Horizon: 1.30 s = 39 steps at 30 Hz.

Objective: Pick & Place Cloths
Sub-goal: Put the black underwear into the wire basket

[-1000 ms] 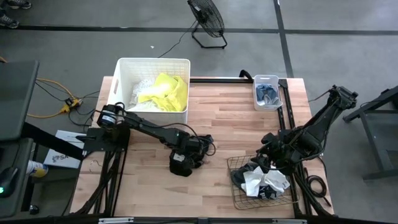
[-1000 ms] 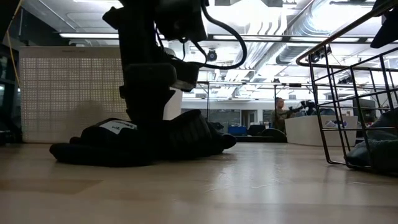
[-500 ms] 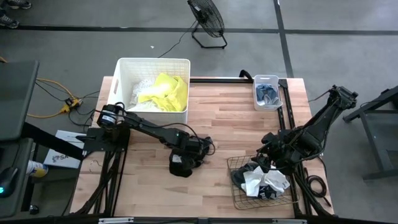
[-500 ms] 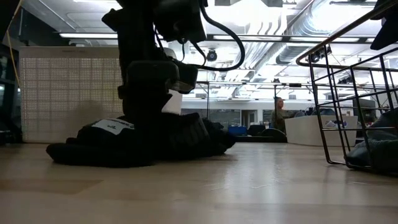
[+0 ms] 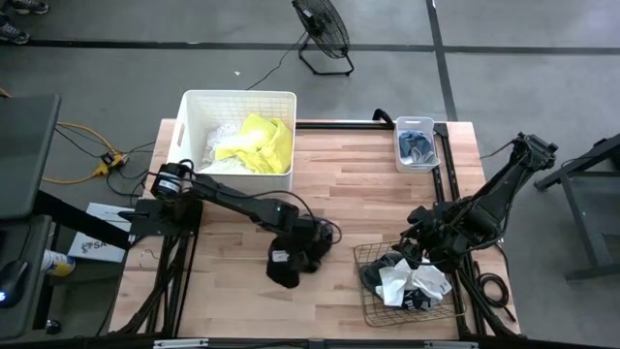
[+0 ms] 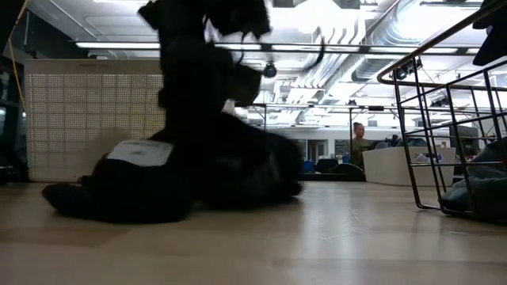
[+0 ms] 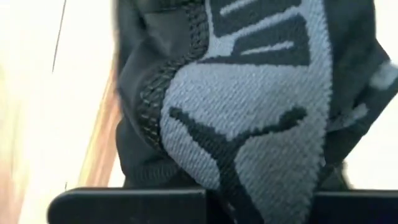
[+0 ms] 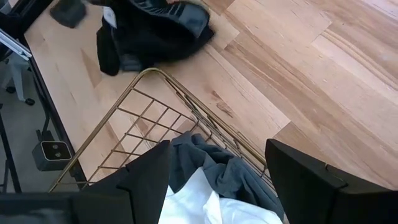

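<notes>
Black cloth (image 5: 294, 260) with white print lies mid-desk (image 5: 358, 194), pinched by the left end effector (image 5: 289, 254) apparently for lifting, while the right end effector (image 8: 217, 180) hangs spread over the wire basket (image 5: 368, 291) of remaining garments.

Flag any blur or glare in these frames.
Low view: black garment and left end effector smeared by motion, ceiling lights glaring. Left wrist view: garment in focus, background washed out. High view and right wrist view: sharp, wire basket crisp.
</notes>
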Each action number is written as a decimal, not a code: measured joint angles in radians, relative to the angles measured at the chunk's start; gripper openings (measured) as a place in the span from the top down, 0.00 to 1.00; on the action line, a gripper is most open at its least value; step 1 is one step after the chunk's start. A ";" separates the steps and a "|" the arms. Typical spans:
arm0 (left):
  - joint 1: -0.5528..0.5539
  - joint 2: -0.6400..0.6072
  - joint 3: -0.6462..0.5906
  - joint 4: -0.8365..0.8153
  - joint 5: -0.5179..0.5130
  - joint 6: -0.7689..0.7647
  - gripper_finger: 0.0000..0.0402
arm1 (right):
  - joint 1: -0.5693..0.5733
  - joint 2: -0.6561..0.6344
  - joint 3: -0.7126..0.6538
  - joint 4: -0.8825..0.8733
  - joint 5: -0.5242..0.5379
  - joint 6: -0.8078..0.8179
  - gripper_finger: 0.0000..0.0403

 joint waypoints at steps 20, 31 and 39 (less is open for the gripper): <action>0.001 -0.004 0.633 -0.297 -0.158 0.307 0.98 | 0.000 0.000 0.000 0.001 0.070 -0.155 0.38; 0.002 -0.004 0.741 -0.202 -0.272 0.385 0.98 | 0.000 0.000 0.000 0.089 0.309 -0.371 0.38; 0.014 -0.004 0.741 -0.195 -0.280 0.358 0.98 | 0.000 -0.051 0.000 0.261 0.382 -0.606 0.38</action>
